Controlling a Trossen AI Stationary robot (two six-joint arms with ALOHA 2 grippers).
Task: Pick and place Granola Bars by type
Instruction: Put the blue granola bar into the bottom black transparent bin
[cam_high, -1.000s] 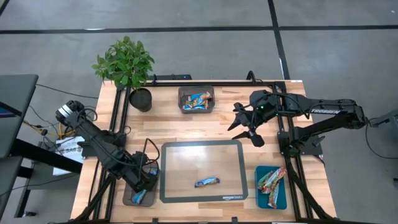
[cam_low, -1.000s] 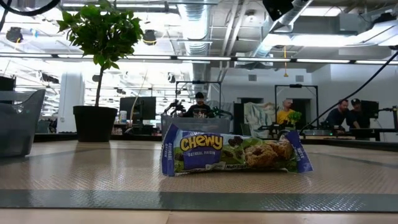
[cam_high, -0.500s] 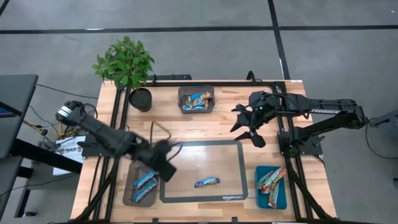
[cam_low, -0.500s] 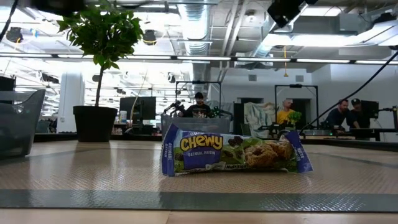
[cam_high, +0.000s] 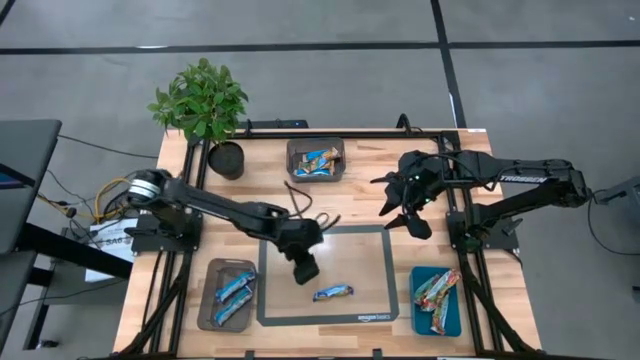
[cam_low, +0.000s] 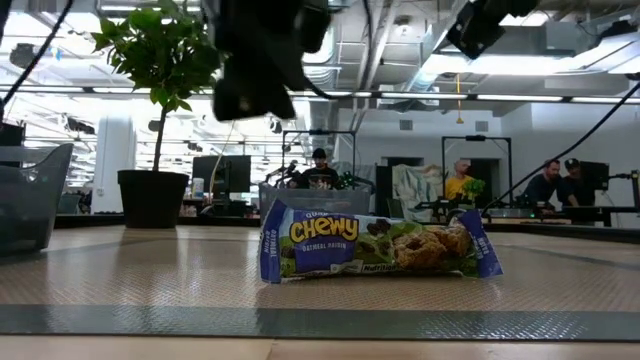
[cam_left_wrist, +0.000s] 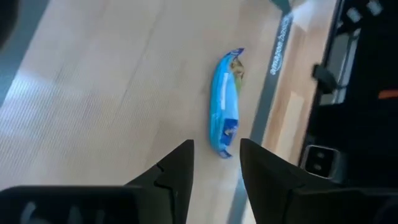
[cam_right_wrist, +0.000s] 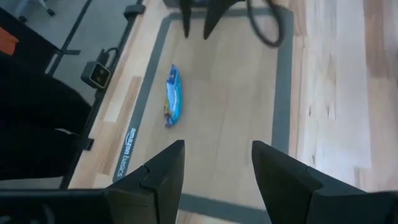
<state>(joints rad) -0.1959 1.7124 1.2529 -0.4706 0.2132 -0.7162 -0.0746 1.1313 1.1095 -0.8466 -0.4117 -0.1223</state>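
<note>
One granola bar (cam_high: 333, 293) with a blue wrapper lies flat on the grey-rimmed mat (cam_high: 325, 231). The low view shows this granola bar (cam_low: 375, 245) side on, and it also appears in the left wrist view (cam_left_wrist: 225, 102) and the right wrist view (cam_right_wrist: 172, 96). My left gripper (cam_high: 305, 268) hangs open above the mat, just left of the bar; its fingers (cam_left_wrist: 180, 171) point toward the bar without touching it. My right gripper (cam_high: 410, 205) waits open above the table, beyond the mat's far right corner.
A grey bin (cam_high: 316, 160) at the far edge holds bars. A second grey bin (cam_high: 228, 293) near the left front corner holds two blue bars. A teal tray (cam_high: 437, 300) at the right front holds more bars. A potted plant (cam_high: 205, 100) stands at the far left.
My left gripper has moved from above the near-left bin and swung right across the mat's left rim, ending close to the bar on the mat. Two bars now lie uncovered in that bin. The bar on the mat has not moved.
</note>
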